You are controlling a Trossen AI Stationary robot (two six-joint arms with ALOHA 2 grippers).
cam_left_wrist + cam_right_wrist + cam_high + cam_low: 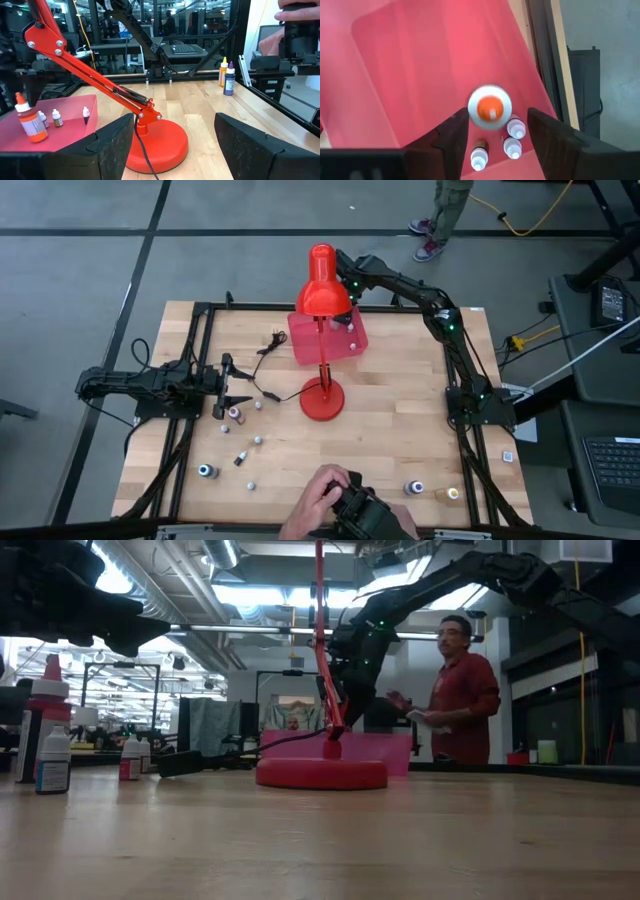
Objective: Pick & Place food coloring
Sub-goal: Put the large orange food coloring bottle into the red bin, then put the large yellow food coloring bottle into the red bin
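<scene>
A pink tray (345, 345) lies at the table's far middle, behind the red desk lamp (322, 395). An orange food coloring bottle (490, 107) stands in it on its base, beside three tiny bottles (511, 146). My right gripper (497, 117) hangs open over the tray, pointing steeply down, one finger on each side of the orange bottle's cap with a gap on both sides. Several more small bottles (240, 457) lie scattered on the table's near left. My left gripper (175, 120) waits open and level at the left edge.
The lamp's head (322, 285) and slanted arm rise just beside my right gripper; its cord (265, 345) trails left. A person's hand with a dark device (345, 502) is at the near edge. Two bottles (432, 491) stand near right. A person (465, 690) stands beyond the table.
</scene>
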